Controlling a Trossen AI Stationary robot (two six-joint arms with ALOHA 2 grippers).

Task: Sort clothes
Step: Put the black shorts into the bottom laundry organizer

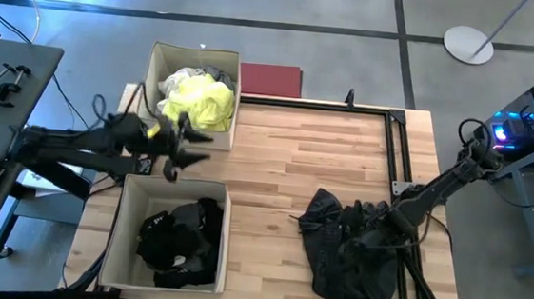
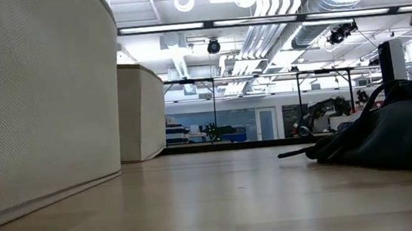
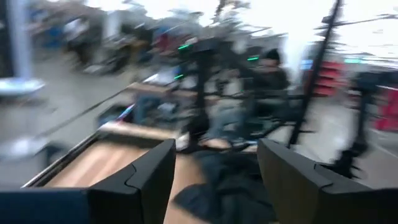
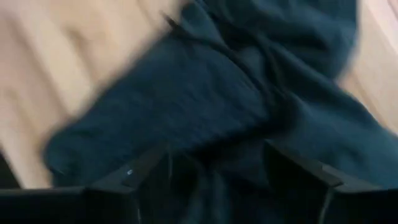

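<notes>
The clothes are in three lots. A neon yellow garment [image 1: 204, 102] and a white one [image 1: 182, 74] lie in the far beige box [image 1: 157, 64]. Black clothes [image 1: 179, 238] fill the near beige box [image 1: 126, 243]. A dark navy heap [image 1: 335, 260] [image 2: 397, 131] lies crumpled on the table's right part. My left gripper [image 1: 179, 147] [image 3: 214, 180] hovers open between the two boxes, pointing level toward the heap [image 3: 224, 186], with nothing between its fingers. My right gripper [image 1: 374, 239] [image 4: 214, 180] points steeply down, open, right over the heap [image 4: 217, 87]. My right gripper comes at the dark navy heap from above with its fingers spread over the folds [image 4: 205, 143]. Whether the fingertips touch the cloth I cannot tell.
Bare wood [image 1: 285, 160] lies between the boxes and the heap. A black frame rail [image 1: 396, 150] runs along the table's right side. A flat dark red rectangle [image 1: 273, 78] lies past the far edge. A person [image 3: 267, 74] sits beyond the table.
</notes>
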